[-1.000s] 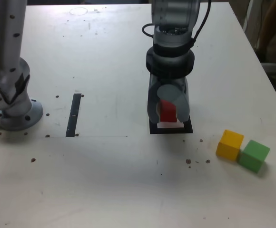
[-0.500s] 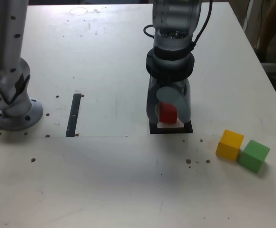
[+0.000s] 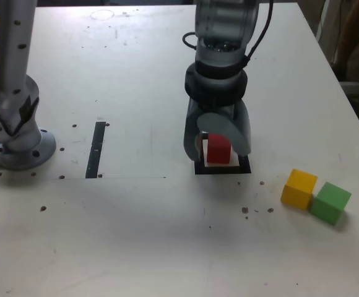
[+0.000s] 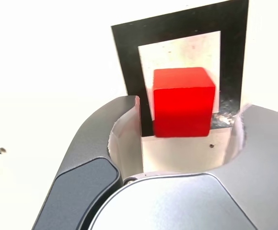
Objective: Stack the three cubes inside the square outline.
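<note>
Exterior view: my work surface is a pale, glossy table (image 3: 130, 241), its sheen broken by glare and scattered dark specks. Beyond its edge on the exterior view's right, the room shows only as dim, indistinct shapes. A straight black strip (image 3: 96, 150) lies flat between the arm's metal base (image 3: 22, 148), round-footed and bolted, and the square outline (image 3: 223, 170), a thick black border around a white centre. A thin black cable (image 3: 264, 37) loops beside the arm's smooth grey casing (image 3: 227, 25).

The red cube (image 3: 218, 150), matte and flat-faced, stands upright at the outline's white centre; in the wrist view it hides part of the border, so I cannot tell whether it overlaps that side. My gripper (image 3: 220, 154), with rounded grey fingers, has its jaws apart around the red cube, a gap on either side, clamping nothing. Toward the exterior view's right, outside the outline, the yellow cube (image 3: 299, 189) and the green cube (image 3: 331, 203) sit side by side on the table, both matte and angular.
</note>
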`<action>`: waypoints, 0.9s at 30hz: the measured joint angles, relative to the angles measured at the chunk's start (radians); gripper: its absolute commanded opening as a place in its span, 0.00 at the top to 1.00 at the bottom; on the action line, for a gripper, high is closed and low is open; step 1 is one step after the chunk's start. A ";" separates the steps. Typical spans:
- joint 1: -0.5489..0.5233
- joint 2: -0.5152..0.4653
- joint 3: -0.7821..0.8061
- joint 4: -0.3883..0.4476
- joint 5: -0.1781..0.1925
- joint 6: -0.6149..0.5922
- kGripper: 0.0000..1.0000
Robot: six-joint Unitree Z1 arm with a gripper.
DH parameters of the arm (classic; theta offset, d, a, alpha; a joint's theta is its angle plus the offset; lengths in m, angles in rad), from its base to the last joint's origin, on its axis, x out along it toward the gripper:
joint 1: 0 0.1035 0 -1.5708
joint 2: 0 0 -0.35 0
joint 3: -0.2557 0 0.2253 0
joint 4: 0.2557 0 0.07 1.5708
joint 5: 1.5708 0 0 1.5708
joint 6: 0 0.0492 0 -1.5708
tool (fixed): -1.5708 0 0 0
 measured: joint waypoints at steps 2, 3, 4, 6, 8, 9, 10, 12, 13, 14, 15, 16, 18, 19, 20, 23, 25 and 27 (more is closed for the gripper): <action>-0.001 -0.025 -0.001 0.029 0.008 -0.006 0.07; -0.002 -0.037 -0.003 0.036 0.011 -0.007 0.06; -0.004 -0.042 -0.011 0.050 0.020 -0.009 0.06; -0.017 -0.052 -0.042 0.099 0.048 -0.009 0.05; -0.037 -0.065 -0.086 0.157 0.085 0.015 0.04; -0.047 -0.068 -0.112 0.182 0.103 0.035 0.03; -0.055 -0.069 -0.137 0.203 0.116 0.059 0.02; -0.069 -0.069 -0.171 0.231 0.132 0.115 0.01; -0.073 -0.068 -0.183 0.243 0.136 0.146 0.01; -0.074 -0.067 -0.195 0.251 0.137 0.173 0.01; -0.074 -0.063 -0.208 0.256 0.139 0.199 0.01; -0.074 -0.057 -0.224 0.260 0.140 0.225 0.01; -0.075 -0.042 -0.251 0.262 0.145 0.279 0.01; -0.075 -0.032 -0.263 0.262 0.148 0.308 0.01; -0.075 -0.023 -0.274 0.262 0.153 0.337 0.01; -0.075 0.011 -0.313 0.261 0.167 0.433 0.01; -0.075 0.041 -0.338 0.255 0.172 0.506 0.01; -0.076 0.062 -0.358 0.246 0.175 0.573 0.01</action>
